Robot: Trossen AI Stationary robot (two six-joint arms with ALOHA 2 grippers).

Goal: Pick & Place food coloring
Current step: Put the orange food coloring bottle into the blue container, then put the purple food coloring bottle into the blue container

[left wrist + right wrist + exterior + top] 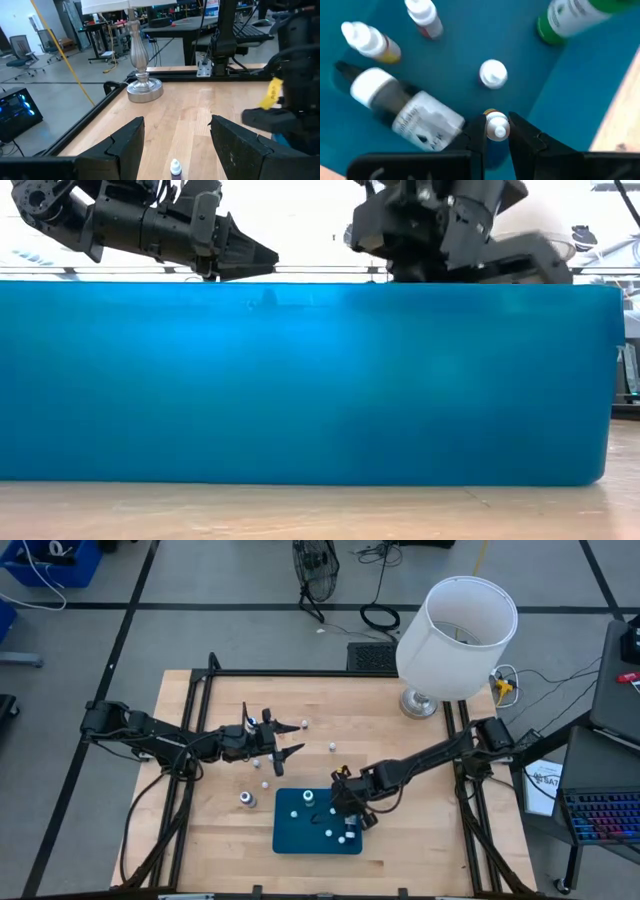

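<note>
1. The table [400,840] is pale wood planking inside a black frame; it stands on a grey floor crossed by dark lines, with cables and a fan stand beyond its far edge.
2. A dark-blue tray [300,836] lies near the table's front middle; in the low view its blue wall fills most of the picture.
3. A lamp with a big white lampshade [458,637] and silver base [144,91] stands at the far right corner of the table.
4. The right claw [496,131] is over the tray, pinching a small white-capped bottle [497,125] between its fingertips.
5. Other food coloring bottles [492,74] rest in the tray: a green one, a red one, a yellow one, and a larger grey one on its side.
6. The left claw [175,145] hovers spread left of the tray's far edge, holding nothing; a purple bottle [175,168] stands on the wood well below its fingers.
7. Several whitish bottles [331,747] dot the bare wood; a grey one [246,799] stands left of the tray.
8. Beyond the table are desks, office chairs and a keyboard.
</note>
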